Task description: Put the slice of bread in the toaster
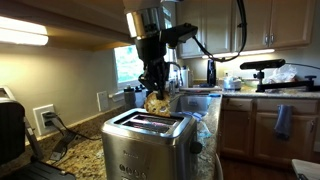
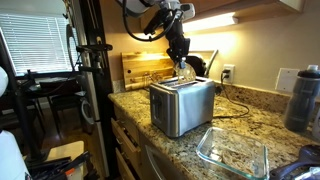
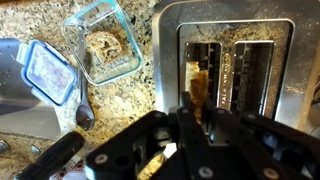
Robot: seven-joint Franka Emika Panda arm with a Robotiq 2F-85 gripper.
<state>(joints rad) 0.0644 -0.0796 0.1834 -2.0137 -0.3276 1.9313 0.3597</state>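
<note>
The brushed steel toaster point(image 1: 150, 143) point(image 2: 181, 106) stands on the granite counter in both exterior views. My gripper point(image 1: 155, 86) point(image 2: 180, 56) hangs straight above it, shut on the slice of bread point(image 1: 157, 101) point(image 2: 186, 72), a tan piece that hangs below the fingers just over the toaster's top. In the wrist view the slice of bread point(image 3: 200, 88) shows edge-on between the black fingers of the gripper point(image 3: 198, 106). It lines up with the left of the two slots of the toaster point(image 3: 165, 40). The slice's lower edge looks near the slot mouth; I cannot tell whether it has entered.
A glass container point(image 3: 100, 45) point(image 2: 235, 150) holding food lies on the counter beside the toaster. A blue-rimmed lid point(image 3: 46, 72) and a black-handled utensil point(image 3: 50, 155) lie nearby. A wooden board point(image 2: 150, 65) leans at the wall. A black appliance point(image 1: 8, 130) stands near the toaster.
</note>
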